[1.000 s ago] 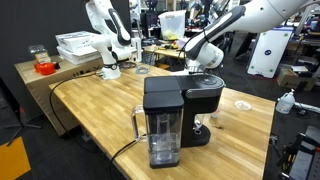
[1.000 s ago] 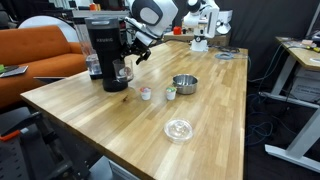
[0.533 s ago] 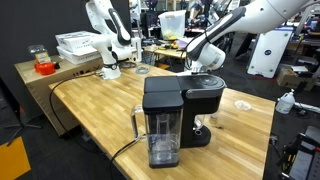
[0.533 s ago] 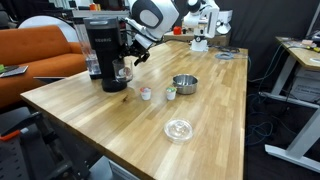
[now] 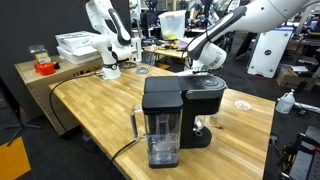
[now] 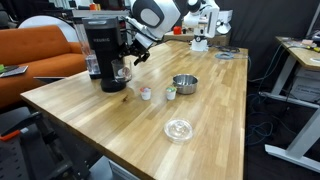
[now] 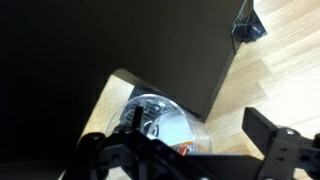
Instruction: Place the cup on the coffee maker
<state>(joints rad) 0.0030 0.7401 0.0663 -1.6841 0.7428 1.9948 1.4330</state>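
cup (image 7: 160, 122): upright, mouth up, tucked under the overhanging head of the coffee maker (image 6: 103, 50). Looks seated on the machine's base, but the contact itself is hidden by black housing, so that's a read, not a fact. In the wrist view it's seen from above, with bare wood showing just beside it.

gripper (image 7: 185, 150): jaws spread wide, clamping nothing. One finger (image 7: 275, 140) stands clear of the cup wall on the far side, and the other side's linkage crosses in front of the cup. In an exterior view it hangs at the front of the machine (image 6: 133, 54), just above and beside the cup.

Key relation: the cup lies below and ahead of the tool, between the two fingers, with its long axis vertical. The machine body is right behind it. The only free exit is back out along the approach line, away from the machine front.

Judgement: the placement looks essentially done and the next move should be a retreat. Pull straight back or up and back with the jaws held wide. A sideways drift would likely catch the rim with a finger and tip or drag the cup.

Further out on the table (image 6: 205, 115): two small white cups (image 6: 146, 94), metal bowl (image 6: 184, 84) and clear disc (image 6: 179, 129). All are well apart from the machine and off the exit path.
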